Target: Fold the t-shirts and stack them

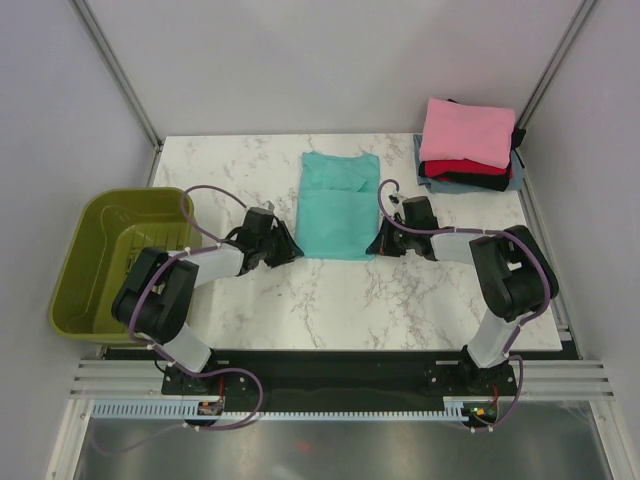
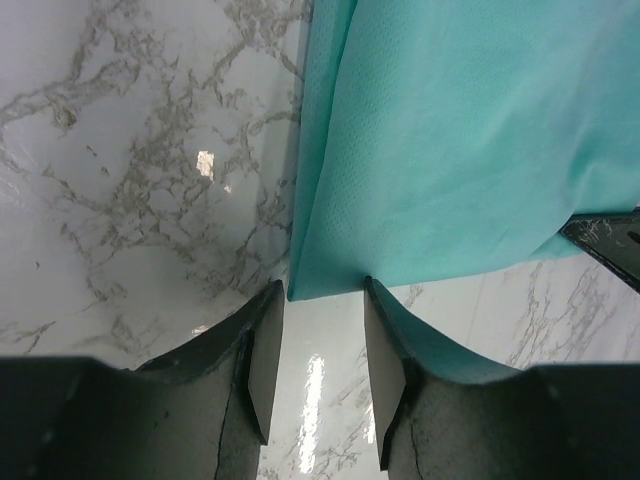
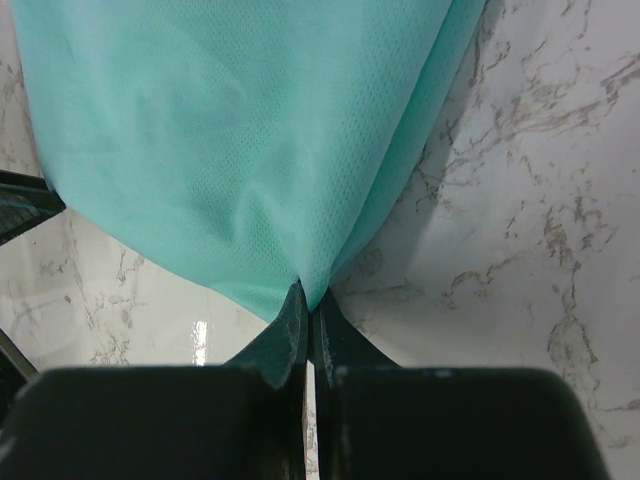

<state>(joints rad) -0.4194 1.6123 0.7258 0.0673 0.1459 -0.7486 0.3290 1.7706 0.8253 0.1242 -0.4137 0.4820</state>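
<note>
White marbled surface point(image 1: 330, 300), pale grey walls point(image 1: 300, 60). The teal shirt point(image 1: 338, 205) lies folded mid-surface. The left pincer point(image 2: 322, 295) gapes at its near corner, and the right pincer point(image 3: 308, 300) pinches the other. Folded stack point(image 1: 468, 150) far right; basket point(image 1: 110, 255) at the left edge.

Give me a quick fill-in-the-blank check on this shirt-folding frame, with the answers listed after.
1. The right hand is ____ on a near corner of the teal shirt.
2. The left hand is ____, the shirt's other near corner at its fingertips.
3. The top shirt of the folded stack is ____.
4. The green basket sits beside the ____ arm.
Answers: shut, open, pink, left.
</note>
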